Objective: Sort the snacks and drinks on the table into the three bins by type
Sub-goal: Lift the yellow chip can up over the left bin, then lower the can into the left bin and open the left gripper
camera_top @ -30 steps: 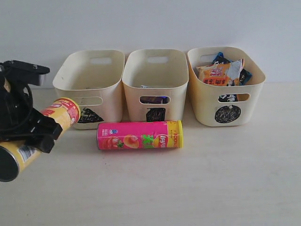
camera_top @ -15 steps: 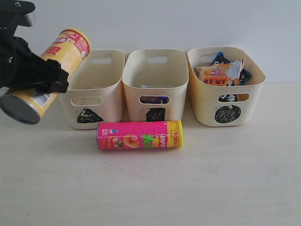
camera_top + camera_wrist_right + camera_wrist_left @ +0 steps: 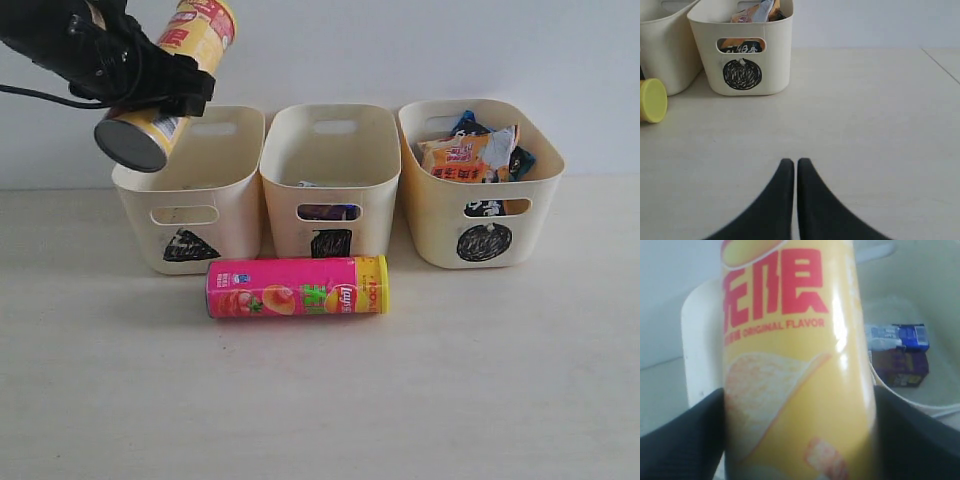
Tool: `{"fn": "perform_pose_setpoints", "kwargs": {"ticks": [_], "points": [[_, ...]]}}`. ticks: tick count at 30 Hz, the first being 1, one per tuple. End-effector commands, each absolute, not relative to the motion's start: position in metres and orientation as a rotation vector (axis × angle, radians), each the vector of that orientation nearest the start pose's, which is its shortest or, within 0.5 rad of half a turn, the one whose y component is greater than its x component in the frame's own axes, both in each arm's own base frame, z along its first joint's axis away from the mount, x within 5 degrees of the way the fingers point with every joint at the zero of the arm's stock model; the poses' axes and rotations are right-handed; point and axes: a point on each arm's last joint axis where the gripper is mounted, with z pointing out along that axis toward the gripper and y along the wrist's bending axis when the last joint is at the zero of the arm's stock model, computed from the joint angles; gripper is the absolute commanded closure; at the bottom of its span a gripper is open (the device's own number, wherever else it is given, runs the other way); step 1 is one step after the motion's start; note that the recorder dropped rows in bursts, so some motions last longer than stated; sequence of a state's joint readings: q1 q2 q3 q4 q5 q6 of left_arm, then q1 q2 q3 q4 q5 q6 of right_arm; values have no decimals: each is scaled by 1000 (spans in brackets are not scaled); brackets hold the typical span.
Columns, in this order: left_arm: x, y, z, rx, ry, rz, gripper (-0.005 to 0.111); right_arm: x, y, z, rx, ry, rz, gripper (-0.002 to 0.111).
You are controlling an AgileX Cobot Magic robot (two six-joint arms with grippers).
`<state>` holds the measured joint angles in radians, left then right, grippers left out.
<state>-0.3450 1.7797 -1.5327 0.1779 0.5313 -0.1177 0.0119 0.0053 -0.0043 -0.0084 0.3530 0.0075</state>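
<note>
Yellow cylindrical chip tube [image 3: 196, 32], pinched in your left end effector [image 3: 160, 88], has risen; triangle-marked cream plastic bin [image 3: 235, 190] waits just below it. Lower and release.

Tilted yellow tube [image 3: 197, 31] hangs above triangle bin [image 3: 236, 192].

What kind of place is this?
Probably a robot lab table: a pale tabletop and blank wall, three cream bins with scribbled shapes, and the left gripper holding a yellow chip tube.

Left pincer [image 3: 172, 88] risen, yellow tube [image 3: 198, 30] carried up — now tilted above triangle bin [image 3: 232, 205]
</note>
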Motion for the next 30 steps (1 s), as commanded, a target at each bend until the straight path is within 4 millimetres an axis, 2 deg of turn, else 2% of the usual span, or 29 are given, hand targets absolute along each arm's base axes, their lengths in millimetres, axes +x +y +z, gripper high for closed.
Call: {"fn": "perform_pose_setpoints", "kwargs": {"ticks": [1,7,13,20,30], "points": [[420,-128,311,343,2178,-60,102,54,0,182,-10,1825,2,108],[447,-115,294,268,2173,-74,102,54,0,182,-10,1825,2,108],[466,-116,276,260,2116,-91,102,54,0,182,-10,1825,2,108],[480,-120,251,266,2124,-94,102,54,0,182,-10,1825,2,108],[488,-122,229,269,2182,-84,102,54,0,182,-10,1825,2,108]]}}
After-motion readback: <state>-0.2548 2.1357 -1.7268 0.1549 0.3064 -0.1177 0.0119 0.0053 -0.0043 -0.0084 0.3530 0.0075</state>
